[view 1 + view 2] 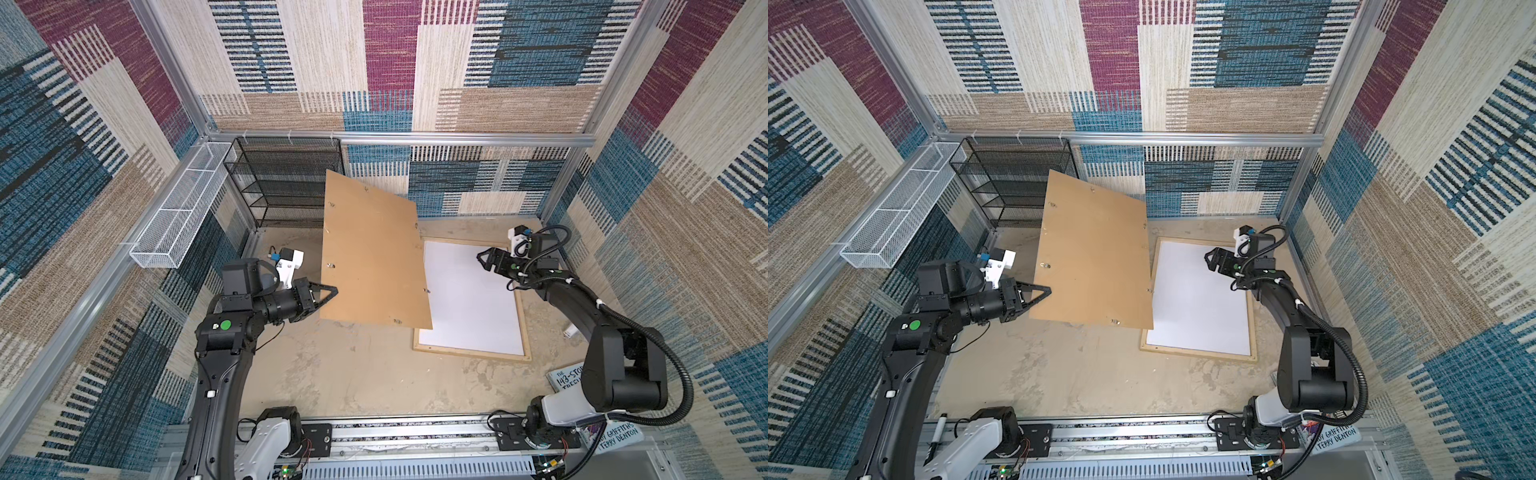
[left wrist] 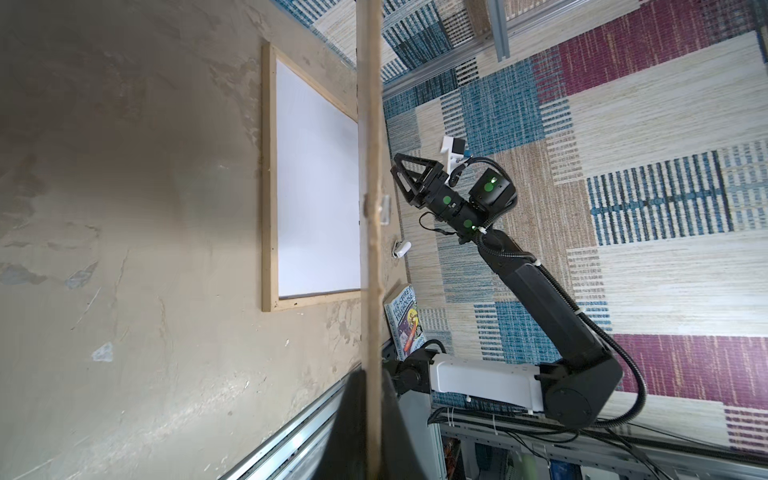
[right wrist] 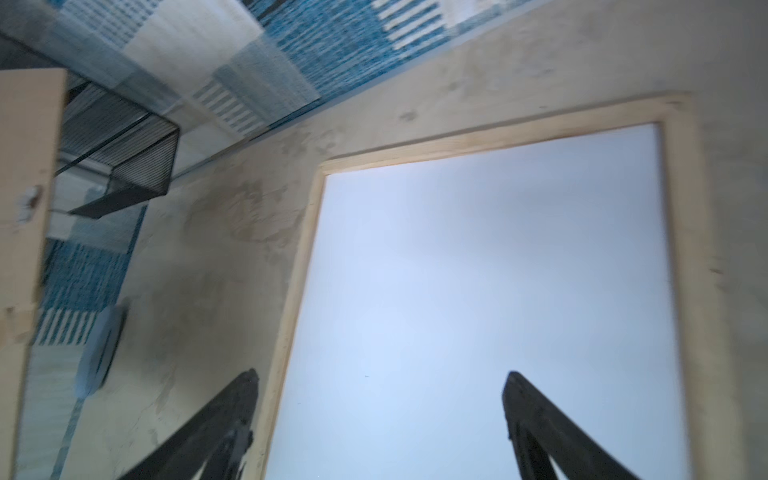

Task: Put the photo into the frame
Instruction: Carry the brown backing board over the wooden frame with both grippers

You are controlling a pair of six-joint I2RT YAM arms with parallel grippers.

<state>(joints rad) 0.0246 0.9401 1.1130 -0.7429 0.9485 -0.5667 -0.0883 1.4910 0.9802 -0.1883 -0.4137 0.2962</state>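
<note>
The left gripper has its jaws clamped together on the near-left edge of a brown board. In the left wrist view the board shows edge-on, running straight out from between the dark fingers. The board is held up off the table and tilted, and small metal clips dot its upper face. In both top views its right side covers the left edge of the frame. I cannot tell whether it touches the frame there.

The right gripper has its jaws spread wide apart and holds nothing. In the right wrist view the two black fingers stand far apart, above a white sheet. In the top views this gripper hangs over the far-right part of that sheet.

The frame lies flat on the right half of the table, with its pale wood strips all around the white sheet, which fills it. The sheet is plain white on the side that shows. I cannot tell whether it is the photo lying face down.

Further out, a black mesh shelf stands in the far-left corner behind the board. A white wire basket hangs on the left wall. A book lies near the right arm's base, and a small white object lies just beside the frame's right side. A marker rests on the rail at the near-left.
</note>
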